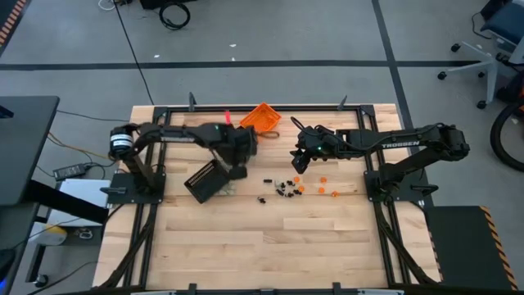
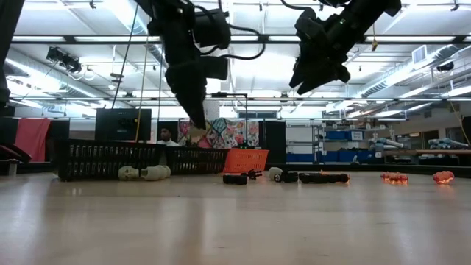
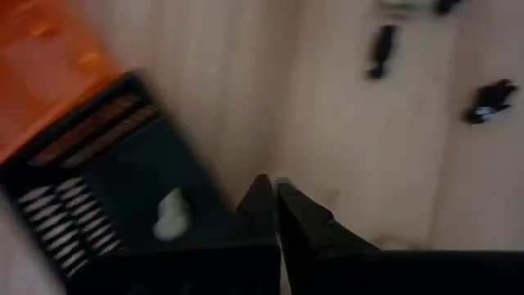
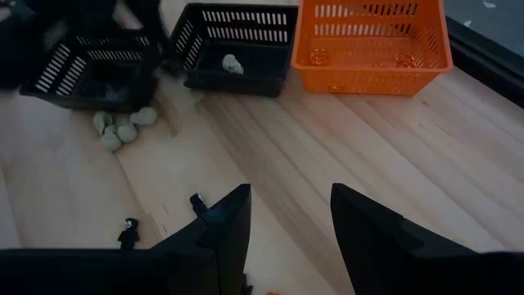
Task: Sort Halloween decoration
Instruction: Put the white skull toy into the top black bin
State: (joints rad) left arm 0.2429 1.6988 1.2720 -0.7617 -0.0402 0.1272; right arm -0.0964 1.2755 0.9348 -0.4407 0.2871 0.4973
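Tiny Halloween trinkets lie on the wooden table: black ones (image 1: 285, 188), orange ones (image 1: 324, 185) and a whitish heap (image 4: 123, 127) beside a black tray (image 4: 90, 70). A second black tray (image 4: 237, 49) holds one whitish trinket (image 4: 232, 63). The orange tray (image 4: 372, 45) holds orange trinkets (image 4: 319, 56). My left gripper (image 3: 274, 192) hangs shut, pointing steeply down, above the table beside the second black tray's edge (image 3: 123, 172). My right gripper (image 4: 291, 225) hovers open above the scattered trinkets, nothing between its fingers. My left gripper shows a small pale speck at its shut fingertips (image 3: 283, 181) in the left wrist view. I cannot tell whether that is a trinket pinched between them. The fingers are clear of the table and of the trays.
The three trays stand along the table's far left part, the orange tray (image 1: 262, 117) farthest back. A dark frame (image 1: 246, 106) borders the table. Bare wood (image 1: 270, 246) stretches across the near half.
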